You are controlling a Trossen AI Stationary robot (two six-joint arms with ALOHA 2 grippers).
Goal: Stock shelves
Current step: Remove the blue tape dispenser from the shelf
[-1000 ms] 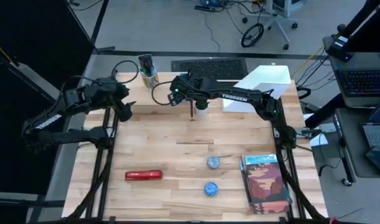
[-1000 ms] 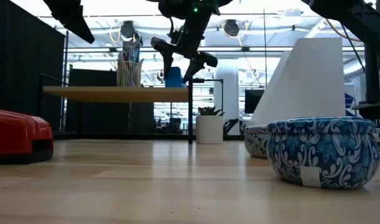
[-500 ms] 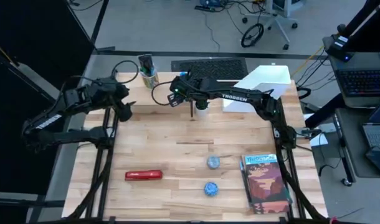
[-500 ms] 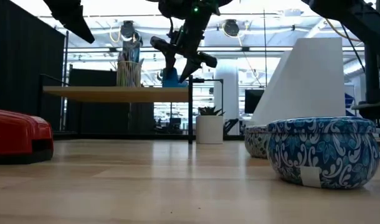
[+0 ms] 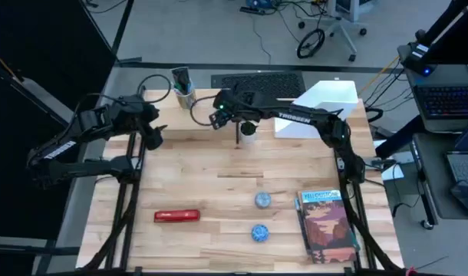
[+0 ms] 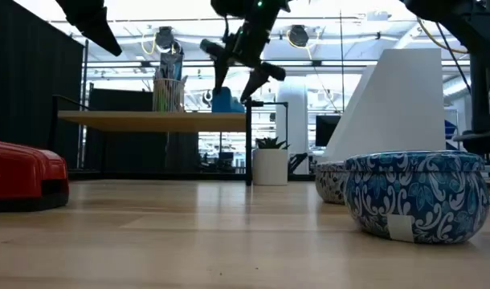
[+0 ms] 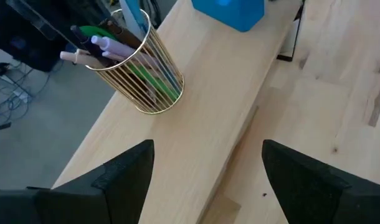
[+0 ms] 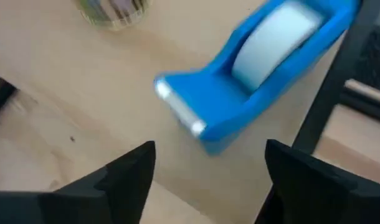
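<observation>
Jaws of our right gripper [image 6: 242, 68] gape empty above one blue tape dispenser [image 8: 252, 74] on the shelf [image 6: 153, 120]; left gripper [image 5: 152, 136] open too, two bowls [image 5: 262, 200] near.

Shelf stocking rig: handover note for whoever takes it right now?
Right gripper: open, empty, just above the blue tape dispenser, which sits on the wood plank shelf.
Left gripper: open, empty, waiting near the shelf's left end.
Also on the shelf: gold wire pen cup.
Small white planter stands beside the shelf leg; white file holder at the table's back right.
Still unstocked: red stapler, two blue patterned bowls, book.
</observation>
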